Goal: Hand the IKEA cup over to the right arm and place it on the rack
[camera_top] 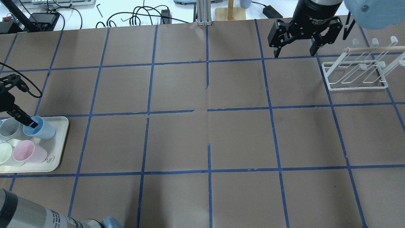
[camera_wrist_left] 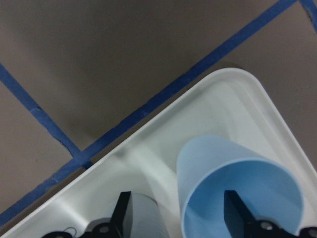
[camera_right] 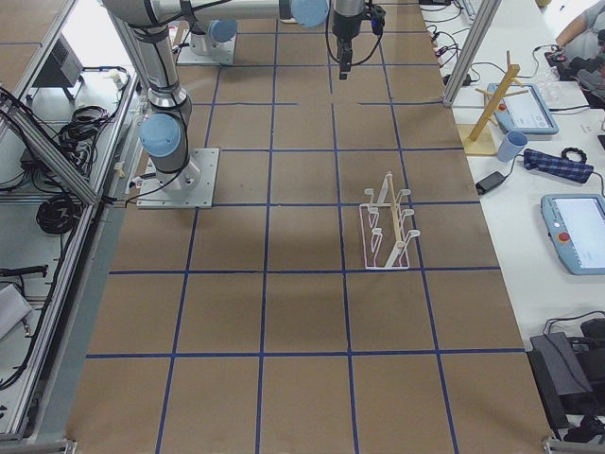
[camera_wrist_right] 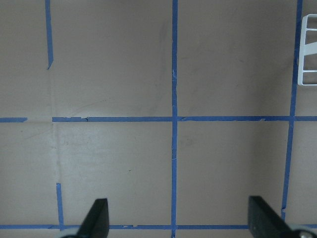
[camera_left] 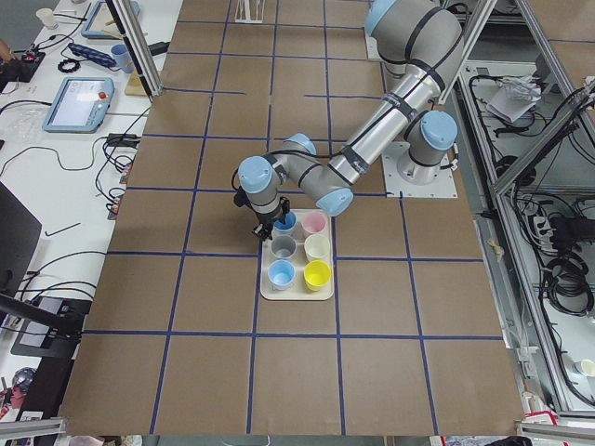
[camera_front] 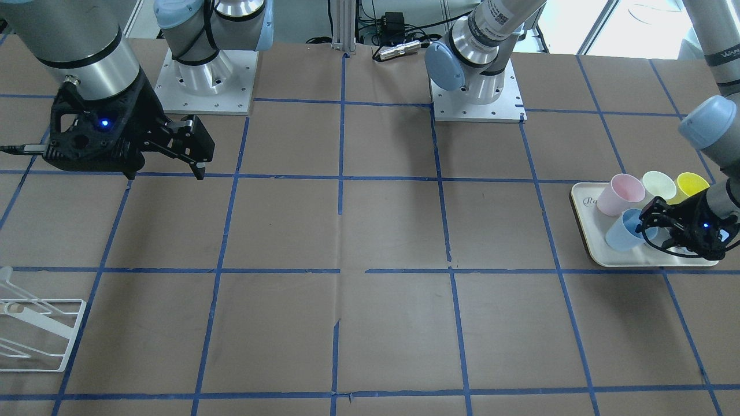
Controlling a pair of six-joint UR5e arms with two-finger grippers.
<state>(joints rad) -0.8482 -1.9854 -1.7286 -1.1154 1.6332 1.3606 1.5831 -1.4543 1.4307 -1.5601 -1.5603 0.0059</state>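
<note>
The pale blue IKEA cup (camera_top: 42, 128) stands upright at the corner of a cream tray (camera_top: 61, 139). It also shows in the front view (camera_front: 623, 232) and the left wrist view (camera_wrist_left: 233, 183). My left gripper (camera_top: 28, 122) is open and astride the cup's rim: one finger (camera_wrist_left: 237, 210) is inside the cup, the other (camera_wrist_left: 124, 213) outside over the tray, neither pressing the wall. My right gripper (camera_top: 295, 52) is open and empty, above the table beside the white wire rack (camera_top: 357, 85). The rack is empty and also shows in the front view (camera_front: 40, 335).
The tray also holds a pink cup (camera_top: 28, 151), a grey cup (camera_top: 9, 128), a pale green cup (camera_front: 658, 185), a yellow cup (camera_front: 691, 184) and a second blue cup (camera_left: 281, 274). The brown table has a blue tape grid (camera_top: 208, 110).
</note>
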